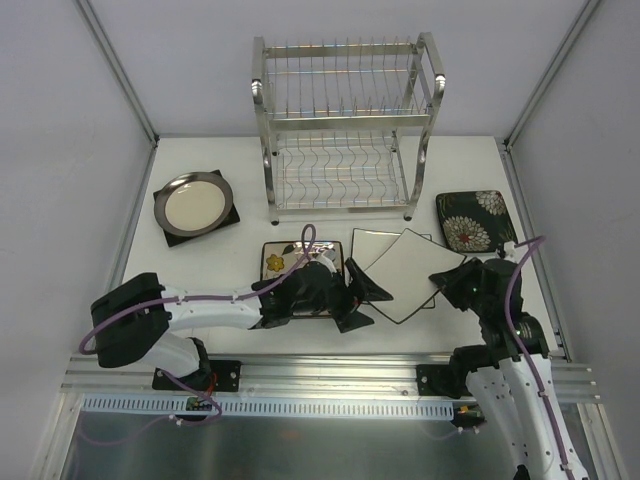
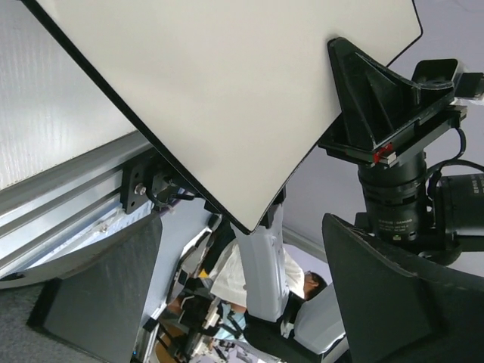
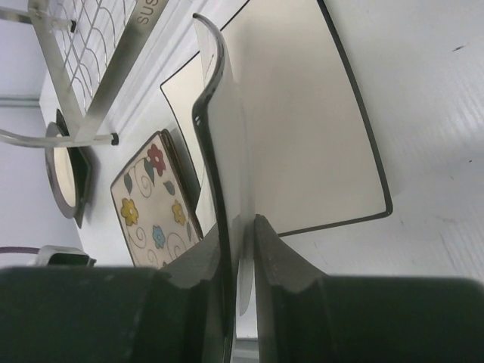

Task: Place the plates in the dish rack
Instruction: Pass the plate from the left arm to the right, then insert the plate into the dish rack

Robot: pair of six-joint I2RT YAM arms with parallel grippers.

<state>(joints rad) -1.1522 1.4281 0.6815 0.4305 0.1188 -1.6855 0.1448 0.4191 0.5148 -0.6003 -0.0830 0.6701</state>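
Right gripper (image 3: 242, 227) pinches the white square plate (image 3: 231, 140) by its rim, a grip plain from every view. Left gripper (image 1: 360, 300) gapes open beside that plate.

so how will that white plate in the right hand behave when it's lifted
Probably stiff and brittle: the white plate looks like glazed ceramic, so it could chip. Likely slippery, as its face looks smooth and glossy. Pinched at one rim only by the right hand, it may pivot.

Flower plate (image 1: 275, 262) mostly under L arm (image 1: 215, 305).
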